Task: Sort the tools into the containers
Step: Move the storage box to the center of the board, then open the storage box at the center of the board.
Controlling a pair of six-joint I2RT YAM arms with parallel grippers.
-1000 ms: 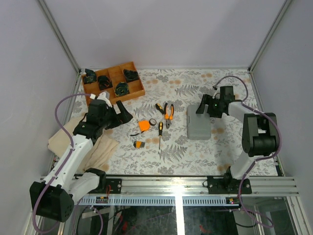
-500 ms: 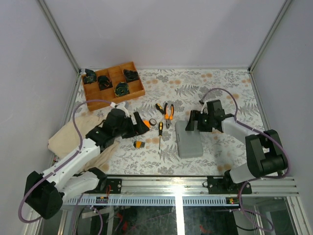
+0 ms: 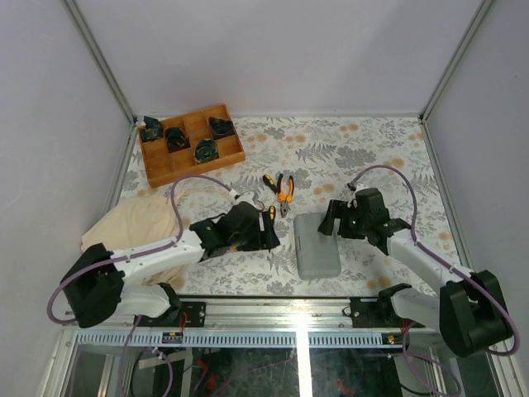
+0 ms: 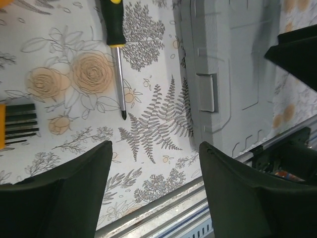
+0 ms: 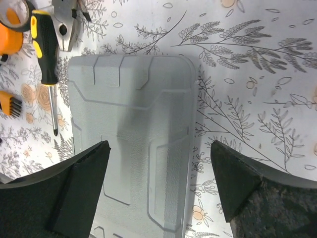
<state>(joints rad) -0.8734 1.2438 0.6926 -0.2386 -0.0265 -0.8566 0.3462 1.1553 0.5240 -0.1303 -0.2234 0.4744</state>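
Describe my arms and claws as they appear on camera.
The left arm and right arm both have white tubular links joined by black joint housings, each trailed by a looping mauve cable. The left claw and right claw each have two broad, matte black wedge-shaped fingers. No markings are visible.

A fixed camera high above the near edge of the table (image 3: 372, 141) looks down over all of it. Each wrist camera looks down from close above; both show the grey case (image 4: 223, 74) and one screwdriver (image 4: 115, 25).
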